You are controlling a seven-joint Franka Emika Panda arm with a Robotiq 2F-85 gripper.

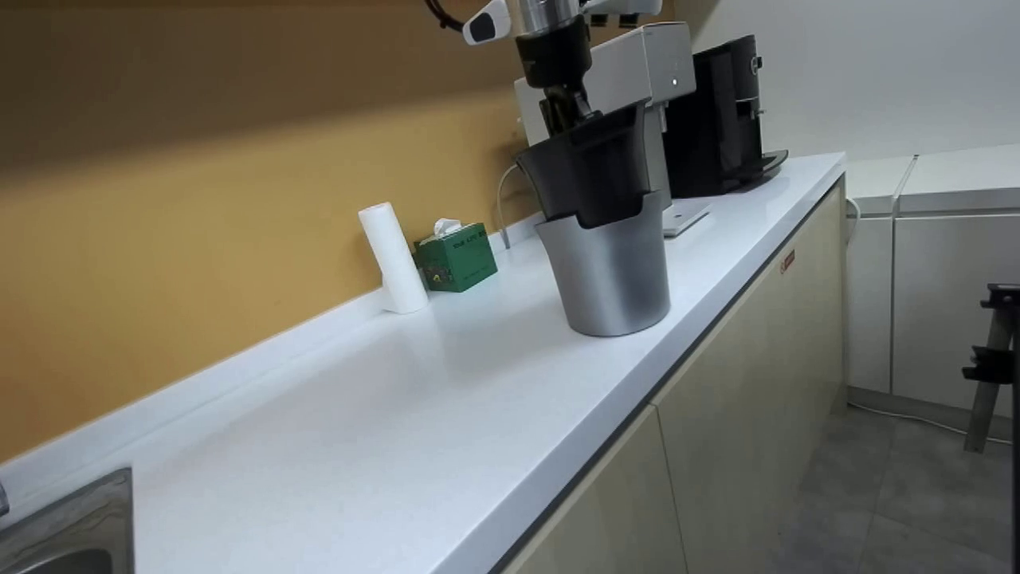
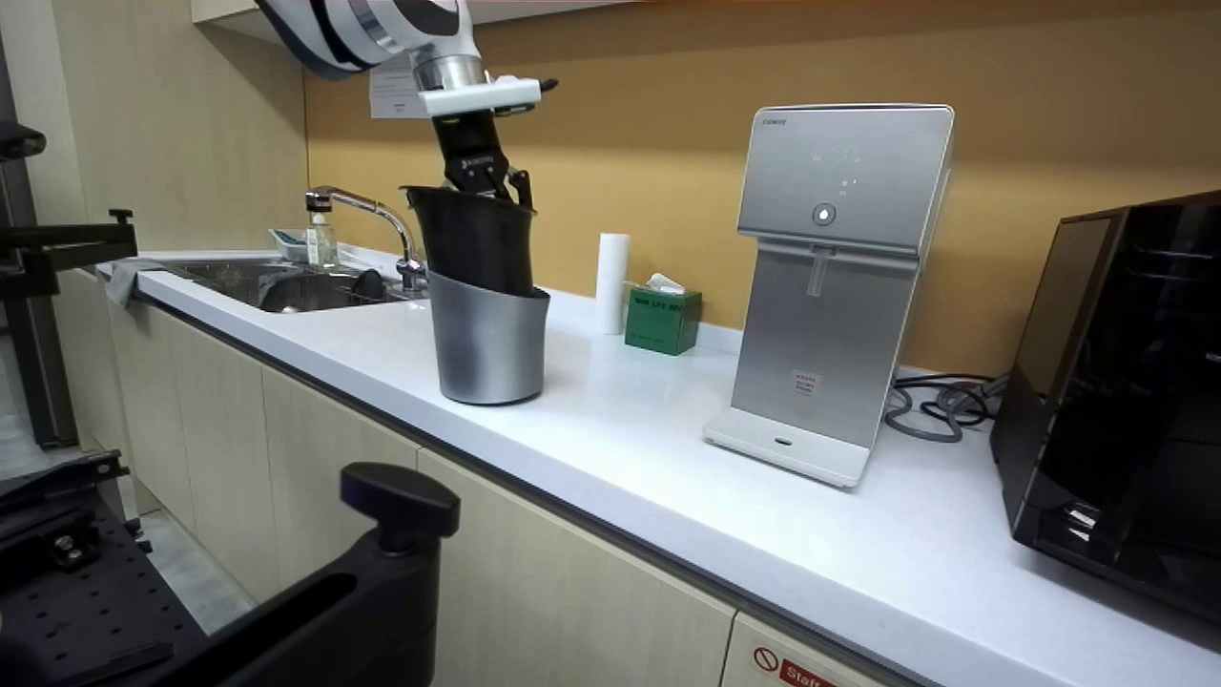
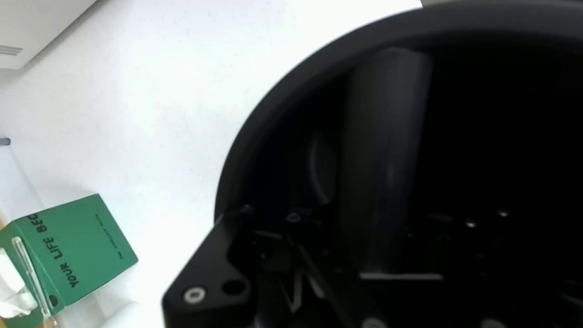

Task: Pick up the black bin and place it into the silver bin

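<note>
The black bin [image 1: 590,171] is partly inside the silver bin [image 1: 610,275], its upper part standing above the silver rim. The same stack shows in an exterior view, black bin [image 2: 477,243] above silver bin [image 2: 488,343]. The silver bin stands on the counter. My gripper [image 1: 567,112] points down into the black bin's mouth, also seen in an exterior view [image 2: 496,186]. In the wrist view the black rim [image 3: 266,118] curves around the dark fingers [image 3: 382,228]. The fingertips are lost in the dark interior, so their grip is unclear. The silver bin is hidden in the wrist view.
A green tissue box [image 2: 662,320] and a white paper roll [image 2: 610,284] stand by the wall. A grey-white dispenser [image 2: 830,305] and a black appliance [image 2: 1135,401] stand further along the counter. A sink [image 2: 219,272] lies at the opposite end. The counter's front edge runs close to the bins.
</note>
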